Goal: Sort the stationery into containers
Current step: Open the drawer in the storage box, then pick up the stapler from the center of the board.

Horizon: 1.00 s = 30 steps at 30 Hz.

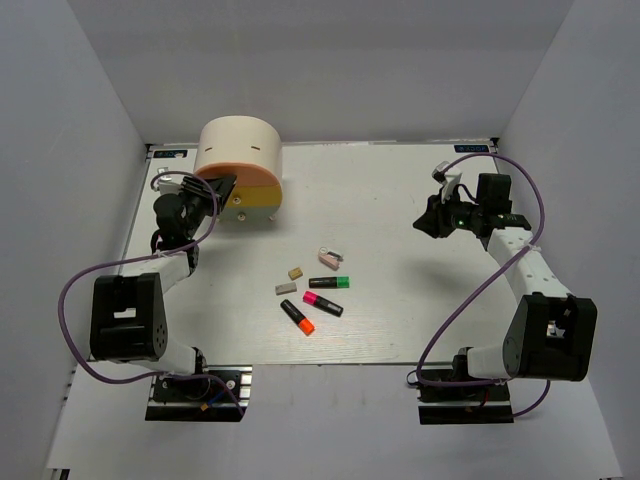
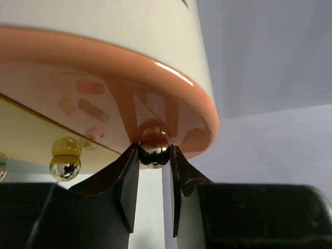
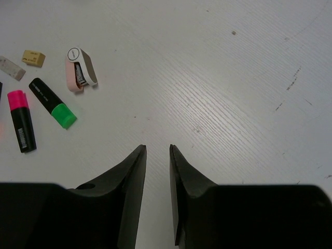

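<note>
Upper left of top view, left claw (image 2: 154,158) pinches the slick round knob (image 2: 154,144) on the orange drawer (image 2: 93,67) of the cream drum (image 1: 238,148), which is rigid and probably light-sliding, with the knob its only hold; right claw (image 3: 157,150) slightly parted, empty, over tabletop (image 3: 244,78) beside loose highlighters (image 3: 52,102).

Short black highlighters: 3 (green-capped (image 1: 330,283), pink-capped (image 1: 322,303), orange-capped (image 1: 297,316)). Small eraser blocks: 2 (beige (image 1: 295,272), grey (image 1: 286,289)). Pink-white piece (image 1: 330,258): 1. Large cream cylindrical drum (image 1: 238,148): 1.
</note>
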### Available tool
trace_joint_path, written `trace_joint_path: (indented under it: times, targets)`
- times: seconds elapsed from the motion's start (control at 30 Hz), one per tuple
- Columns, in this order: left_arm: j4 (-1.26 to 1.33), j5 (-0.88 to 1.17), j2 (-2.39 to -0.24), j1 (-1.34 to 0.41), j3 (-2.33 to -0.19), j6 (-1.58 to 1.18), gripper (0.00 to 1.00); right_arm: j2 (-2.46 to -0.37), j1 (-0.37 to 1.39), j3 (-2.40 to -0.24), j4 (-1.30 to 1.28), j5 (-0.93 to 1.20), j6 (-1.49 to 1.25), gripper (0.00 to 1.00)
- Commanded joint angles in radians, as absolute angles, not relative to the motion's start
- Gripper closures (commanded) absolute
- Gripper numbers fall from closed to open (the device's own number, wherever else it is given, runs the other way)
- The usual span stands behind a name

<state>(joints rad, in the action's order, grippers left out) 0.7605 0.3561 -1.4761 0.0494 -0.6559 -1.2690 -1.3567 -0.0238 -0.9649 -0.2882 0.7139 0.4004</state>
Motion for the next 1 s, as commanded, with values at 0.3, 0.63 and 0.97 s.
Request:
trace_joint_path:
  times: [0.3,0.63,0.97]
  targets:
    - [0.706,0.394,-1.275,0.046,-0.5,-1.232,0.86,-1.35,-0.018,-0.968,-0.296,0.804,0.459,0.33]
    - [0.558,0.425,-1.144,0.057,-0.428,-1.157,0.46,-1.379,-0.002,-1.0,-0.345,0.828,0.485,0.28]
    - [0.387,0.416,-1.068,0.057,-0.469,-1.078,0.19,-1.456,0.141,-1.083,-0.383,0.764,0.499,0.25]
